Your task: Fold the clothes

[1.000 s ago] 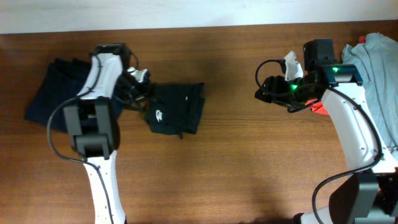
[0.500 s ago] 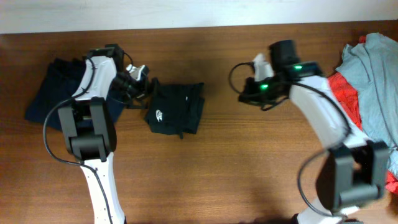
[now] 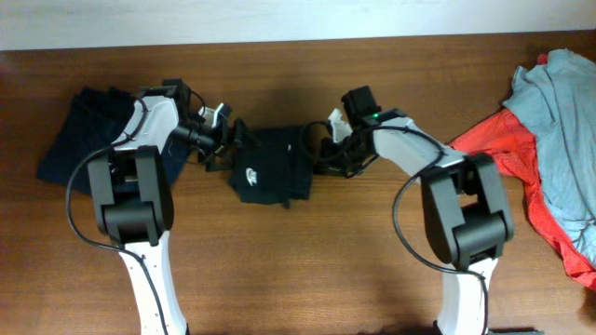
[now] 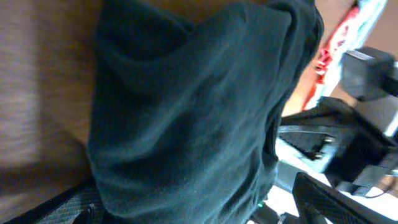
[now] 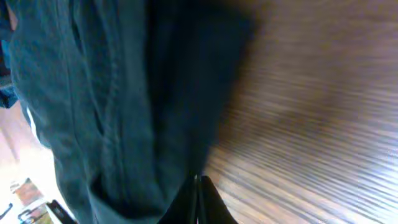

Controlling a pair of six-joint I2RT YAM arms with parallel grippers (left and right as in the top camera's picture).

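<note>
A black folded garment (image 3: 270, 169) with a small white logo lies in the middle of the table. My left gripper (image 3: 231, 145) stands open at its left edge. In the left wrist view the dark cloth (image 4: 186, 112) bulges between the wide-spread fingers (image 4: 68, 208), and nothing is pinched. My right gripper (image 3: 320, 156) is shut at the garment's right edge. The right wrist view has its closed tips (image 5: 199, 198) resting on the wood right beside the cloth (image 5: 106, 99); I see no fabric between them.
A folded navy garment (image 3: 79, 140) lies at the far left behind the left arm. A heap of grey (image 3: 559, 93) and red (image 3: 521, 158) clothes sits at the right edge. Bare wood runs along the front of the table (image 3: 298, 270).
My right arm swung left across the table to the black garment's right edge, and its jaws closed on the way. The left gripper opened wider against the left edge. The garment shifted slightly.
</note>
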